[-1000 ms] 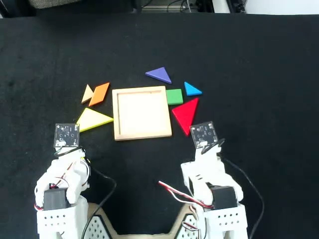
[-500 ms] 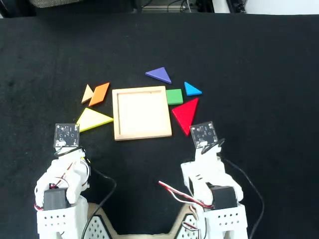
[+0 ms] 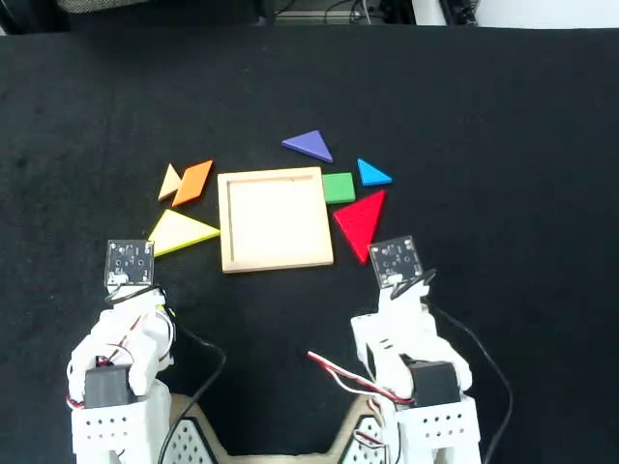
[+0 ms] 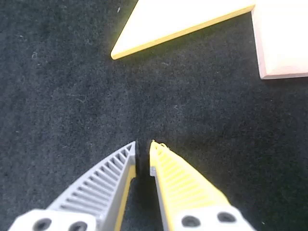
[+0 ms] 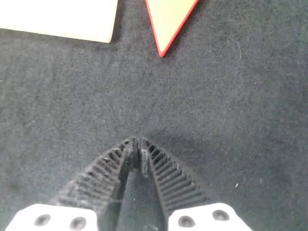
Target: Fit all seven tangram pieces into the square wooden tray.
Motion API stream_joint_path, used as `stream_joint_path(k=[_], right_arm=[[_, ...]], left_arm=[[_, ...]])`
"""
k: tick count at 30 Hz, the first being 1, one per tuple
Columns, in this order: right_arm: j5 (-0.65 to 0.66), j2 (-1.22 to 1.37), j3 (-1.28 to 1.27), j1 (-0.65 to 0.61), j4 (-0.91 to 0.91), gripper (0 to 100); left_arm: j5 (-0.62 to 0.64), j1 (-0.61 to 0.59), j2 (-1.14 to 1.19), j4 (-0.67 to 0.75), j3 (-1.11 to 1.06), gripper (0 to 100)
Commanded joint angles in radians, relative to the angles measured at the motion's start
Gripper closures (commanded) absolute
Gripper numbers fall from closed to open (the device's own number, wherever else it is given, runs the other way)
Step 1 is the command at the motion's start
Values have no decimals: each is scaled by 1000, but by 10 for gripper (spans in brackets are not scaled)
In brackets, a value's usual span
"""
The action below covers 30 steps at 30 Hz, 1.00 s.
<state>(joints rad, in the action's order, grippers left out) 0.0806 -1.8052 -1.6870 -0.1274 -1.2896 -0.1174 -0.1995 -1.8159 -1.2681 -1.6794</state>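
Note:
The square wooden tray [image 3: 276,220] lies on the black cloth with nothing in it. To its left lie a yellow triangle [image 3: 179,233], an orange parallelogram [image 3: 193,182] and a small pale triangle [image 3: 170,182]. On its right are a green square [image 3: 338,188], a red triangle [image 3: 361,221] and a small blue triangle [image 3: 371,174]; a purple triangle [image 3: 309,146] lies behind it. My left gripper [image 4: 143,145] is slightly open and holds nothing, a little short of the yellow triangle [image 4: 178,21] and the tray corner [image 4: 281,41]. My right gripper [image 5: 136,142] is shut on nothing, short of the red triangle [image 5: 169,21].
Both arm bases stand at the table's near edge, the left [image 3: 116,372] and the right [image 3: 411,362]. Black cloth stretches wide to the left, right and behind the pieces. Cables and a chair show past the far edge.

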Motion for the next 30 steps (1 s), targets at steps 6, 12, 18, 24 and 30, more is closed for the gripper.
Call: stream_joint_path(k=[6,12,18,24,30], right_arm=[[2,-70,1,11,-9,986],[2,-70,1,9,-8,986],[2,-70,1,9,-6,984],[2,-68,1,18,103,986],[2,-70,1,46,114,986]], left_arm=[[11,4,-8,-6,-19,938],[9,4,-8,-6,-19,938],[11,7,-8,-6,-19,938],[11,5,-8,-6,-19,938],[11,2,-8,-6,-19,938]])
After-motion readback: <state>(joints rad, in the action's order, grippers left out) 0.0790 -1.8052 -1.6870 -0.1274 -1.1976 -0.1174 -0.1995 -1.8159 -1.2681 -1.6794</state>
